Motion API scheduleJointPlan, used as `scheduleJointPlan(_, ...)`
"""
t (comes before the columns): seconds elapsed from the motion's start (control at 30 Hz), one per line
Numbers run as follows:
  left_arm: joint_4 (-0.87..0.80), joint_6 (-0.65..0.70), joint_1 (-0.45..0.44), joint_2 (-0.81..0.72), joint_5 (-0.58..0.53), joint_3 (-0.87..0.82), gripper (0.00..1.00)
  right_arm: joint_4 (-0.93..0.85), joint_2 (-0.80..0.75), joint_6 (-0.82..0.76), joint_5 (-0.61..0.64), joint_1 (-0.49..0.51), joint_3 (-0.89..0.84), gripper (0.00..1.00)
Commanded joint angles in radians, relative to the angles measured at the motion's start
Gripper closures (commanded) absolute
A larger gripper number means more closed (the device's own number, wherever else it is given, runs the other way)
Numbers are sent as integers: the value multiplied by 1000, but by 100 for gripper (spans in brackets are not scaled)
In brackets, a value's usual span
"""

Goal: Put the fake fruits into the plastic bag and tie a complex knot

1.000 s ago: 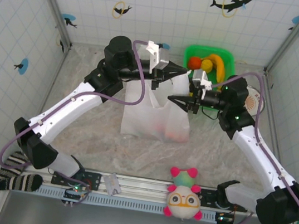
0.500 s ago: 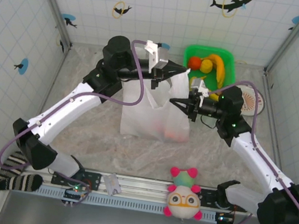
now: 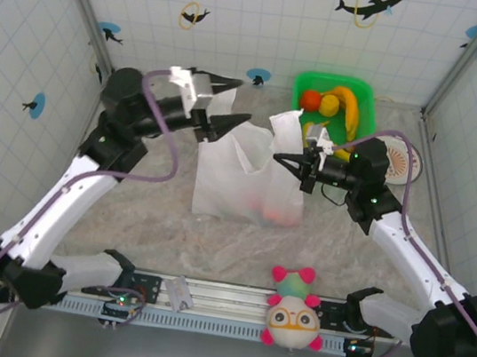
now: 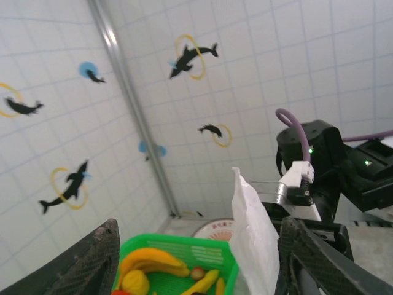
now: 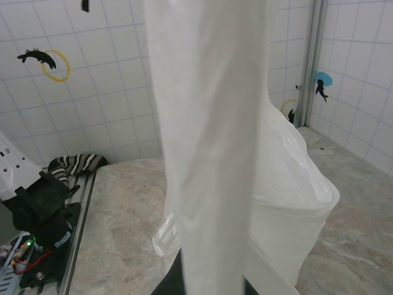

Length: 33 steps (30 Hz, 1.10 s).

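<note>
Plastic bag [image 3: 247,180] stands upright at the middle of the table [image 3: 160,221], mouth upward. Reddish fake fruits [image 3: 277,209] show dimly through its lower right wall. More fruits, an orange one and yellow bananas, lie in the green basket [image 3: 365,97] behind the bag at the far wall.

Right gripper [image 3: 279,158]: fingers pressed together on the bag's right handle strap [image 3: 284,124]. In the right wrist view the strap [image 5: 209,123] rises as a taut white band straight up from between the fingers, with the bag body hanging behind it.

Left gripper [image 3: 243,100]: fingers [image 4: 92,264] spread wide apart, holding nothing. It hovers beside the upper left corner of the bag; contact with the film cannot be determined. In the left wrist view the basket and the raised strap appear between the two fingers.
</note>
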Motion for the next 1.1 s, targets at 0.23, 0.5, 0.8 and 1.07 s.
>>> scheduleJointPlan(0.23,-22,-143,219,-156,-27,-273,18,-27,-26,-30,13,-7,5,100)
scheduleJointPlan(0.5,101,-183,248,-42,70,-348,17,-26,-27,-33,13,-6,7,100)
scheduleJointPlan(0.8,226,-200,238,105,200,-301,34,-29,-28,-31,18,-6,6,100)
scheduleJointPlan(1.07,254,-175,208,166,271,-268,77,-46,-25,-39,29,-8,10,100)
